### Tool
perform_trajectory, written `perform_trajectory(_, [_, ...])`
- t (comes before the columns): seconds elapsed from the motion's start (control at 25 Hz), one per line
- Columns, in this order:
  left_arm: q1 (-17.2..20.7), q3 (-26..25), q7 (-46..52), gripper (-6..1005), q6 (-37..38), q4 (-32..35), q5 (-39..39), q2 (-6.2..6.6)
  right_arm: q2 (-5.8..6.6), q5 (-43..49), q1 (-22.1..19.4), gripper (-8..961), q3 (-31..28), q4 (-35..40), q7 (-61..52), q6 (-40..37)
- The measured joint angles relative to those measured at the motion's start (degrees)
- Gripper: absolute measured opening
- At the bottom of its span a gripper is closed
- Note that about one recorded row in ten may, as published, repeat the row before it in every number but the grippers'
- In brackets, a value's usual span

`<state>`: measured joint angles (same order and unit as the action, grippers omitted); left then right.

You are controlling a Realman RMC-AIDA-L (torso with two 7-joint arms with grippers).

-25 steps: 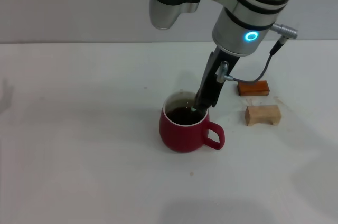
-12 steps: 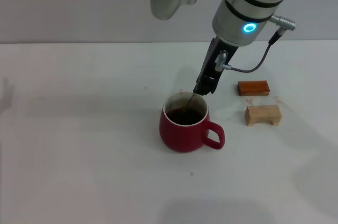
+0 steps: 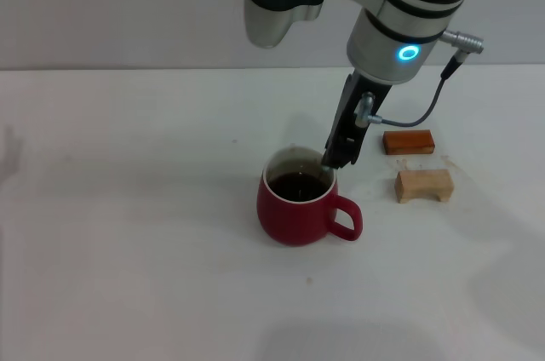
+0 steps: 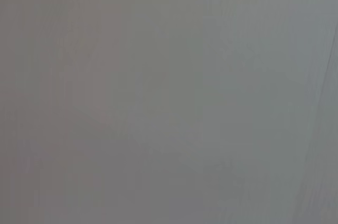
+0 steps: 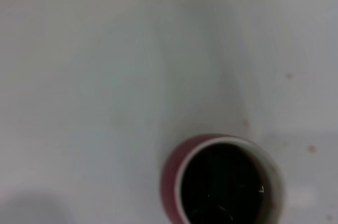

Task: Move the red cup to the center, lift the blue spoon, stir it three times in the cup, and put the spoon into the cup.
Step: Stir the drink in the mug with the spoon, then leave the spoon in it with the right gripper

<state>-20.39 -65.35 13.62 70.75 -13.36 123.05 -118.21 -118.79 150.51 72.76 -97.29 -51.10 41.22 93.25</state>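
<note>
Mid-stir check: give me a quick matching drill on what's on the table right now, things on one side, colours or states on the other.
Things:
1. cup
2. far block
3. near block
4. right gripper

States:
A. pale wood
B. dark red, dark liquid inside
C. over the cup's rim
D. reddish-brown

Pairs: 1-B, 2-D, 3-A, 4-C

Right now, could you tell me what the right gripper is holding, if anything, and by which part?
It cannot be told: the right gripper hangs at the far rim of the red cup, and no spoon is visible.
</note>
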Motion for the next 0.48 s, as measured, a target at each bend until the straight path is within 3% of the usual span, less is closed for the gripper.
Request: perform_trajectory(0.48, [0.0, 0.0, 0.8, 859, 0.0, 0.0, 0.1, 0.0, -0.07, -3.2, 0.2, 152, 1.2, 0.0, 0.4, -2.6])
